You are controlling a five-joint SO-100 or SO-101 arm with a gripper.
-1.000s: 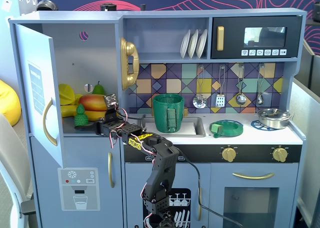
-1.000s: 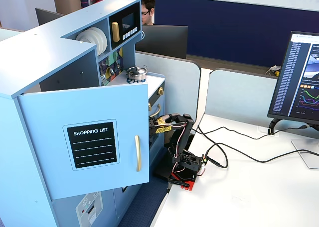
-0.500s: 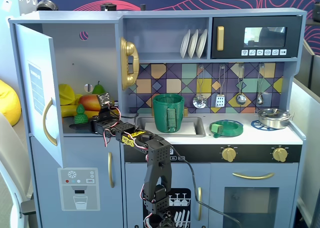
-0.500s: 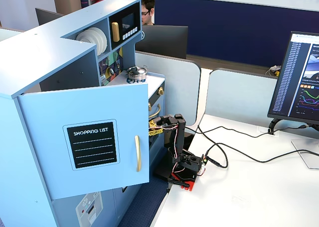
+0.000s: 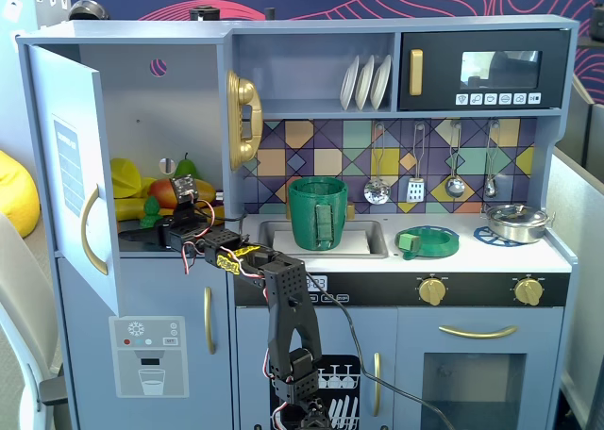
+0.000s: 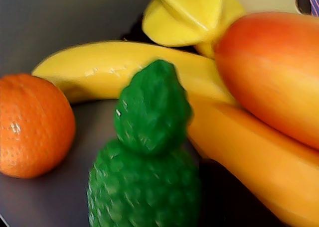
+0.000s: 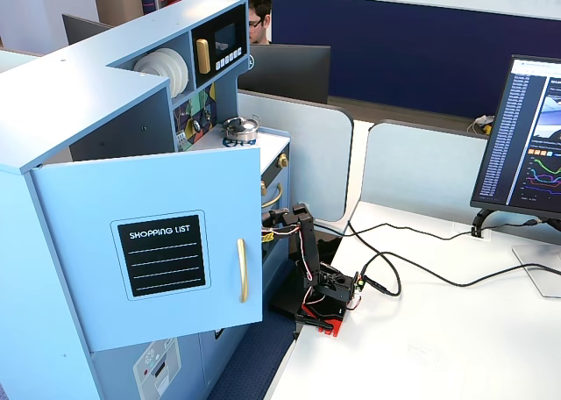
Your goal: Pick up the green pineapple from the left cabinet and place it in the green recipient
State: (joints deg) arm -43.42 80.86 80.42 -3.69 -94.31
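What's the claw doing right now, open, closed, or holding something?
Claw: inside the left cabinet near the green pineapple; wide open.

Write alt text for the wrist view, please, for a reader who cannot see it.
Close-up of the green pineapple, bumpy, crown pointing up, filling the lower centre. An orange sits at left; a banana lies behind; a large orange-red mango fills the right.

In wrist view, pineapple sits in front, orange to its left, banana behind, mango at right. All inside left cabinet.
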